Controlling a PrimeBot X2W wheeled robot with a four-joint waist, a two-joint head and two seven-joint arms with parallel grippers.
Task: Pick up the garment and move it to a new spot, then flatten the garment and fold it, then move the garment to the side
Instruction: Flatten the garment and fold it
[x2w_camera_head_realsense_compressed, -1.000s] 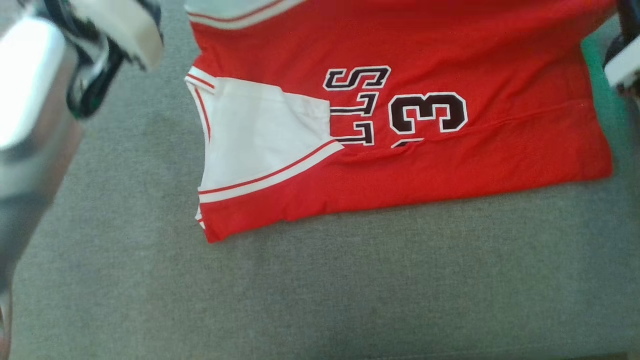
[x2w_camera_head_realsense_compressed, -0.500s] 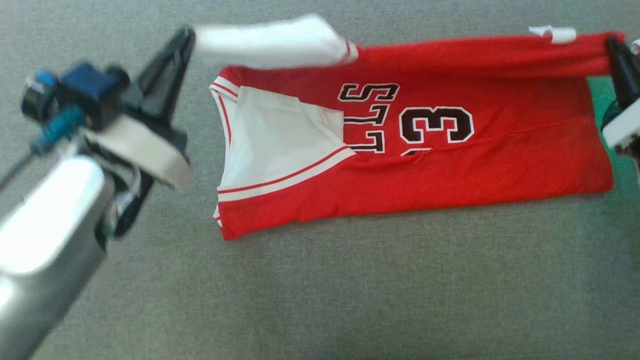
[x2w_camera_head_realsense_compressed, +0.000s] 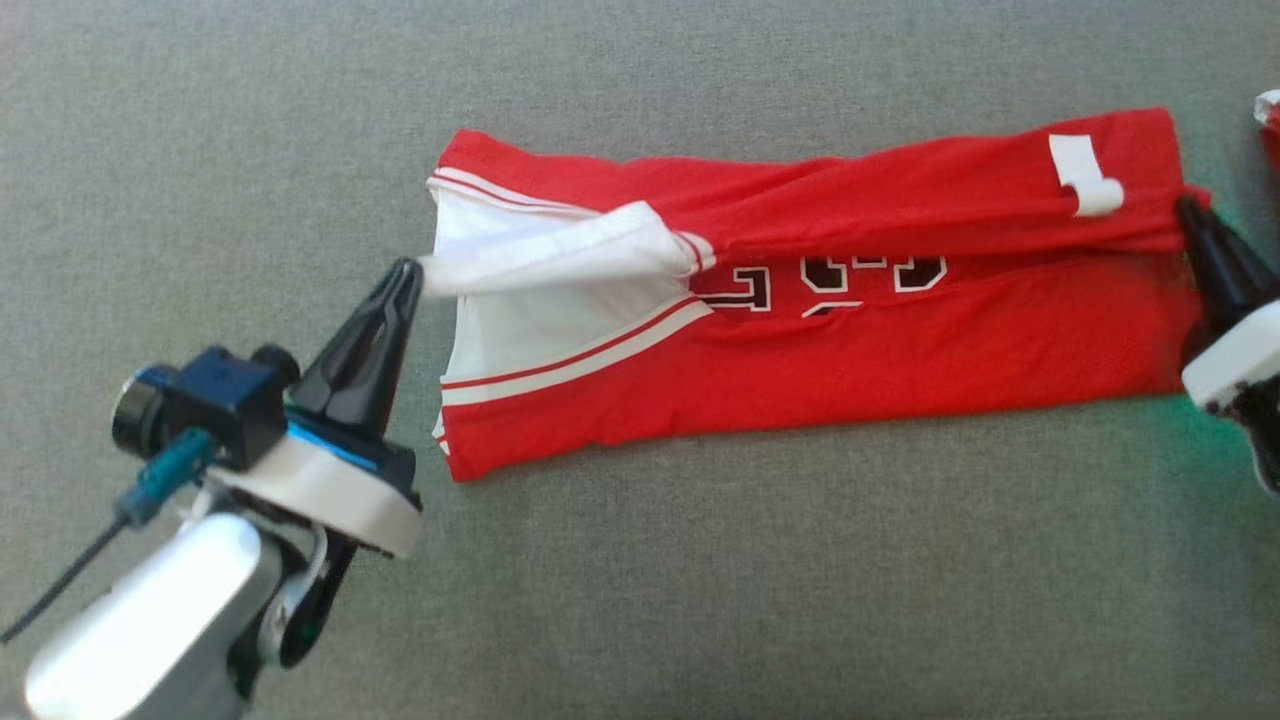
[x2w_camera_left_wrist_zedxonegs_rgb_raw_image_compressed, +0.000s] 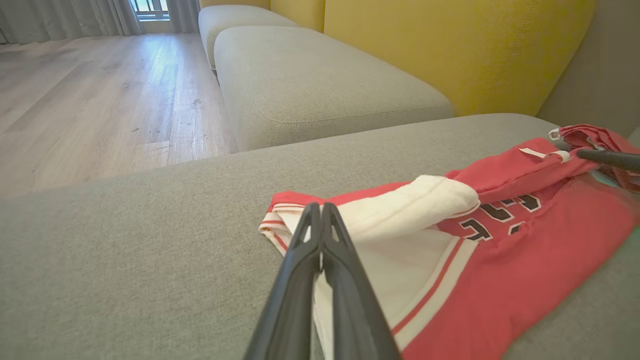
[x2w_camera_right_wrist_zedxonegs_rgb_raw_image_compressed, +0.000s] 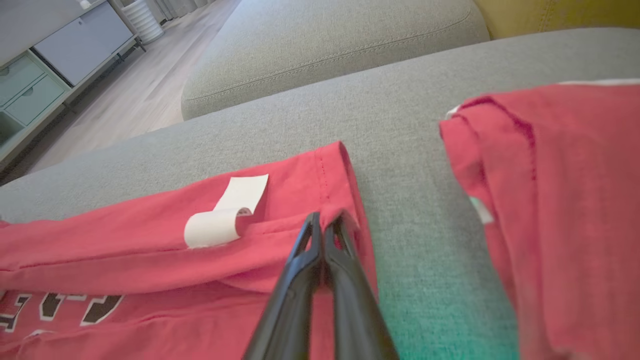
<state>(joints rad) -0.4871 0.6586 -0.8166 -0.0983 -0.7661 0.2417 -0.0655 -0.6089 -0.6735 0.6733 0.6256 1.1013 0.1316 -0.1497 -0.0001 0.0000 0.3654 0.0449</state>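
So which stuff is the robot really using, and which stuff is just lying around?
Part of the job:
- red jersey, half folded on the grey sofa seat
- left gripper, pinching its white sleeve
- right gripper, pinching its hem

Just lying about:
- another red cloth, apart from the jersey
- yellow back cushion
- wooden floor
- drawers

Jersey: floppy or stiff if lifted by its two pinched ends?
Likely floppy: the jersey sags and creases between the left end effector and right end effector. Probably light: thin cloth folds over itself. May drag on the couch cushion.
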